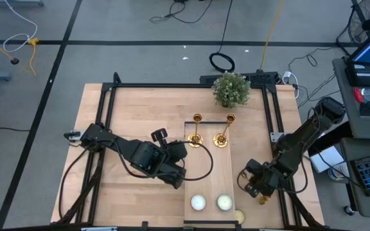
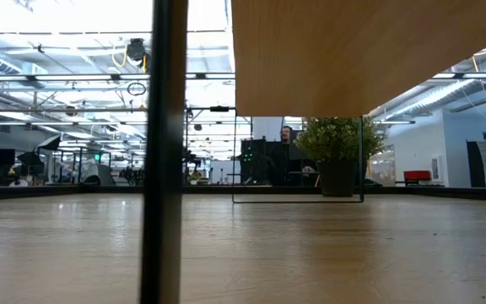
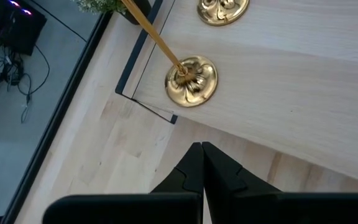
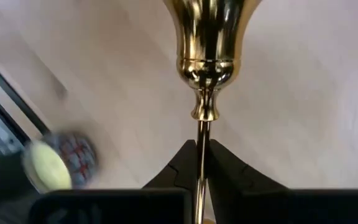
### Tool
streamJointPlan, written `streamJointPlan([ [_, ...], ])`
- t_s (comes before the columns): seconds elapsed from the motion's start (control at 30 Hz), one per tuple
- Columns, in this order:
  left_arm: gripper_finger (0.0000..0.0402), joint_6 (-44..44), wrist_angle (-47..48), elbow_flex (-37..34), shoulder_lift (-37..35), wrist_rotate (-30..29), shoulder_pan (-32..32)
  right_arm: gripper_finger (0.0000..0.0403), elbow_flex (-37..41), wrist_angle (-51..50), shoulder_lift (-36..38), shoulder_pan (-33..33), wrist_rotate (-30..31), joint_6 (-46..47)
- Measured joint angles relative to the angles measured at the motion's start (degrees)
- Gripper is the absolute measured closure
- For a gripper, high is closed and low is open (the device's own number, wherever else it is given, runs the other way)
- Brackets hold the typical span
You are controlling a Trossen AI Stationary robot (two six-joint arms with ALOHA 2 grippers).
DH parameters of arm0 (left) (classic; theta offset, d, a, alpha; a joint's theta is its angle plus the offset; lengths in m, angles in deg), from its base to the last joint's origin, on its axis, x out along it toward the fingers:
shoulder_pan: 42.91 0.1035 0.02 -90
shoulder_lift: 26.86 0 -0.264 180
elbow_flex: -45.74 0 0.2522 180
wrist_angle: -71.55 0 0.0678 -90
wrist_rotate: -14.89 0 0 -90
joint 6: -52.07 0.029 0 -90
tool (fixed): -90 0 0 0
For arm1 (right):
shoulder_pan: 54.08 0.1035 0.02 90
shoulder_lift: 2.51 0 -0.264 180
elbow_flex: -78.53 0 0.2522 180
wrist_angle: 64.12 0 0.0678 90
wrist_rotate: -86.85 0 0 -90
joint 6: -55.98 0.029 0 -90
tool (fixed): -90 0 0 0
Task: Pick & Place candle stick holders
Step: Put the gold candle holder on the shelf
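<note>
Two gold candle stick holders [image 1: 196,129] [image 1: 225,131] stand on their round bases at the far end of a pale board [image 1: 207,170]. My left gripper [image 1: 182,149] hovers shut just near-left of the left one, whose base [image 3: 191,81] shows past its fingertips [image 3: 202,149]. My right gripper [image 1: 257,191] is right of the board near the table's front, shut on a third holder [image 1: 262,200]. That holder's cup [image 4: 207,31] shows beyond the fingers; its base is partly hidden. My right gripper pinches the holder's thin stem [image 4: 201,134] between its two fingers, a little below the cup. The fingers slant down from above, and the stem runs roughly along them with the cup end past the tips. The gripper hides part of the base.
Two round pale candles [image 1: 198,203] [image 1: 224,203] sit at the board's near end, a third [image 1: 239,218] just off its corner. A potted plant [image 1: 230,88] stands at the far edge. Black frame rails [image 1: 272,115] border the table.
</note>
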Motion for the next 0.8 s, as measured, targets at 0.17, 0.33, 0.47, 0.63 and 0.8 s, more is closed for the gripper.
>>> streamJointPlan([
  [0.17,0.0401,-0.62,0.00,0.00,0.00,0.36,0.00,0.0390,-0.02,-0.04,2.49,-2.01,4.48,-1.70],
  [0.33,0.0401,-0.62,0.00,0.00,0.00,0.56,0.33,0.0390,-0.04,-4.49,5.97,-2.74,4.87,-2.43],
  [0.47,0.0401,-0.80,0.00,0.00,0.00,0.56,0.37,0.0390,-0.04,-11.84,9.02,-2.76,4.89,-1.50],
  [0.63,0.0401,-0.93,-0.02,0.00,0.00,0.58,0.33,0.0390,-0.06,-17.53,13.36,-2.76,7.23,0.72],
  [0.8,0.0401,-0.84,-0.01,0.00,0.00,0.67,0.34,0.0390,-0.07,-17.97,17.74,-2.76,12.92,1.01],
])
